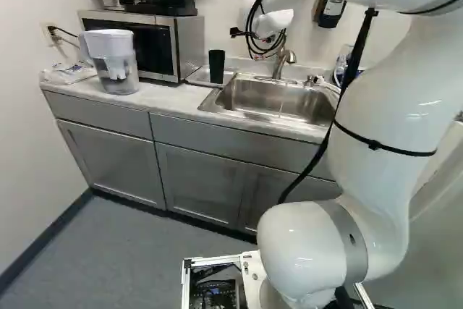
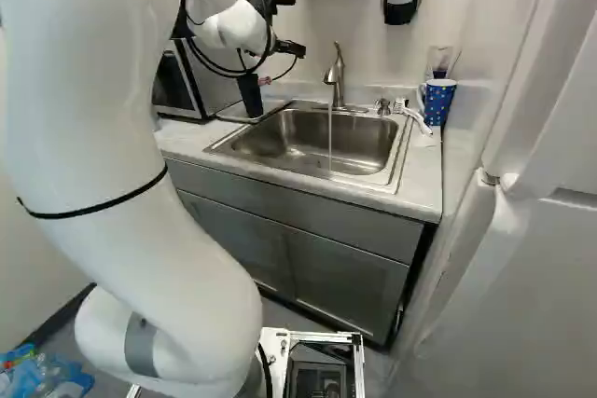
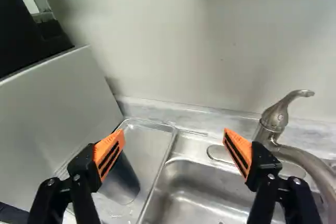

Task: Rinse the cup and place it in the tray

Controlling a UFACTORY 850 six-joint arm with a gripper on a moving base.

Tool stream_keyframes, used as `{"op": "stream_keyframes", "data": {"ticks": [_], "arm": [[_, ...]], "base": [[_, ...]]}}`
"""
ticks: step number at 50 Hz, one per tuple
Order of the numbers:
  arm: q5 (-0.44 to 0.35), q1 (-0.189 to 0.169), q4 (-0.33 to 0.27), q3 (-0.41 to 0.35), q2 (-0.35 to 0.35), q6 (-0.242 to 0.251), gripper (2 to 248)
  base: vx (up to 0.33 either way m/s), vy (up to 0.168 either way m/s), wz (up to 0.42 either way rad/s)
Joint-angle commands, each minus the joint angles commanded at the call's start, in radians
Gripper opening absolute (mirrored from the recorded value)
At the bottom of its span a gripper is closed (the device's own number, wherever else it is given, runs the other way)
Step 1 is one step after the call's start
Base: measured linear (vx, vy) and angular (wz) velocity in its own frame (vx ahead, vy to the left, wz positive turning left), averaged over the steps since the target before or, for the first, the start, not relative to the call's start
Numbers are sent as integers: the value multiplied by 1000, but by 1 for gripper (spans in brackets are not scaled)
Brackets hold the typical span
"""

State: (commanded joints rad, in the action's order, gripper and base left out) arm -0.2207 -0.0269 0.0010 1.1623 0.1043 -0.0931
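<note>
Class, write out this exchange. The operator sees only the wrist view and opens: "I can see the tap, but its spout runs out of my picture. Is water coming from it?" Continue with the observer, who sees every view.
Observer: Yes. The right base view shows a thin stream of water falling from the tap into the sink.
Operator: One finger of my open gripper hides part of the cup. Is it standing?
Observer: Yes, it stands upright in the tray; the left base view shows its side from top to foot.
Operator: What is on the counter past the tap?
Observer: A blue spotted mug, with a white brush beside it.
</note>
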Motion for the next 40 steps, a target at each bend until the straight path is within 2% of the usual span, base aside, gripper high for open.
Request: {"op": "stream_keyframes", "data": {"ticks": [11, 40], "arm": [[0, -28, 0, -26, -24, 0, 247], [0, -30, 0, -21, -26, 0, 247]], "base": [[0, 0, 0], [0, 0, 0]]}}
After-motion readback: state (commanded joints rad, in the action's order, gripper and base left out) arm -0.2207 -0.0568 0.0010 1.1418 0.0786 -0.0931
